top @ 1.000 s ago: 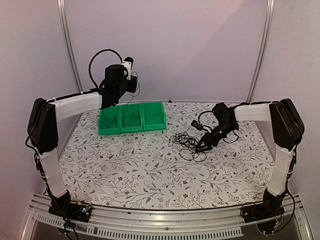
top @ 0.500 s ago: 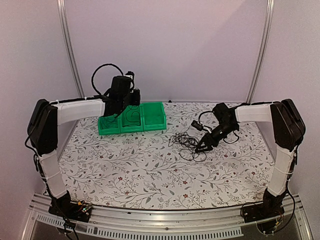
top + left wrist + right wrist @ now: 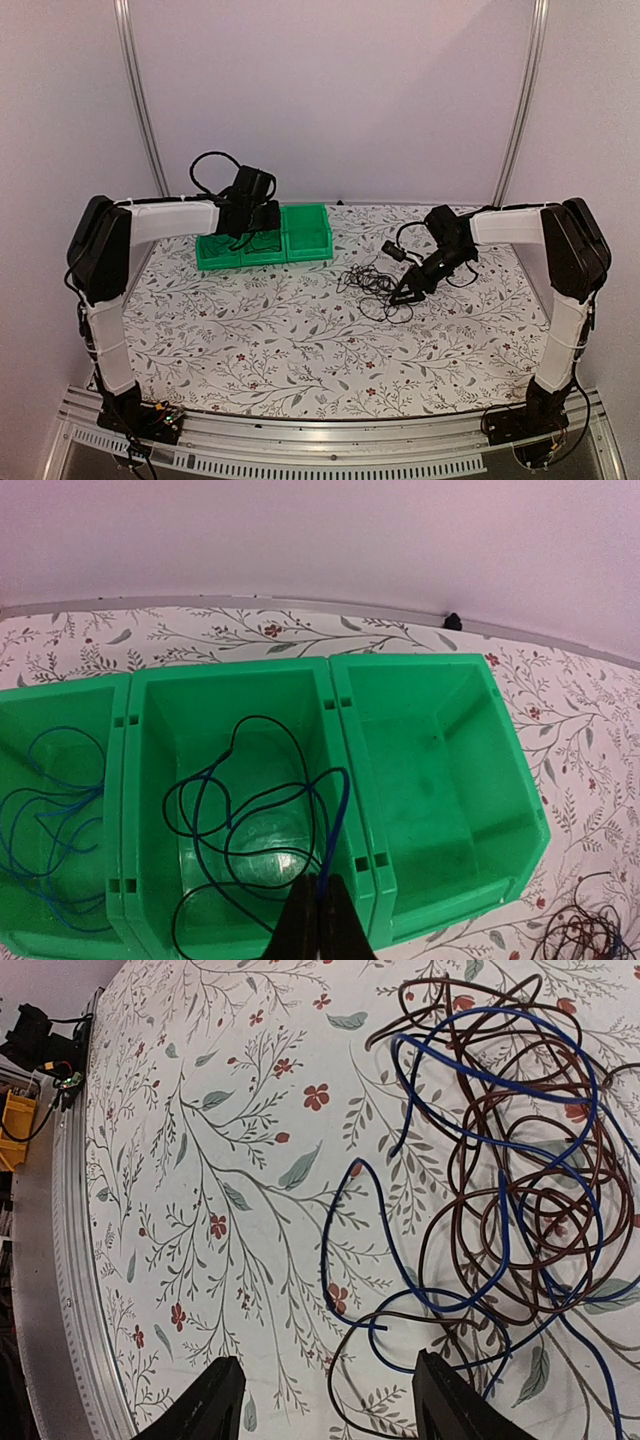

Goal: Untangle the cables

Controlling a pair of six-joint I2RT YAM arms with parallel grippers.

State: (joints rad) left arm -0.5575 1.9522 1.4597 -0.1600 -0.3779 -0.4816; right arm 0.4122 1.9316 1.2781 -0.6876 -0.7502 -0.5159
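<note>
A thin blue-and-black cable (image 3: 341, 809) lies looped in the middle green bin (image 3: 230, 675), and my left gripper (image 3: 318, 912) is shut on its upper strand just above that bin. In the top view the left gripper (image 3: 244, 236) hangs low over the bins (image 3: 265, 248). Another blue cable (image 3: 45, 815) rests in the left bin. A tangle of dark brown and blue cables (image 3: 520, 1200) lies on the floral table, seen from above as the tangle (image 3: 375, 285). My right gripper (image 3: 325, 1400) is open right beside it, with nothing between its fingers (image 3: 215, 1400).
The right-hand green bin (image 3: 430, 770) holds nothing. The three bins stand joined at the back left of the table (image 3: 300, 340). A metal rail (image 3: 60, 1290) runs along the table's near edge. The back wall stands close behind the bins.
My left arm has come down from above the bins to just over the middle one, and the hanging cable has settled into it. The right arm has not moved.
</note>
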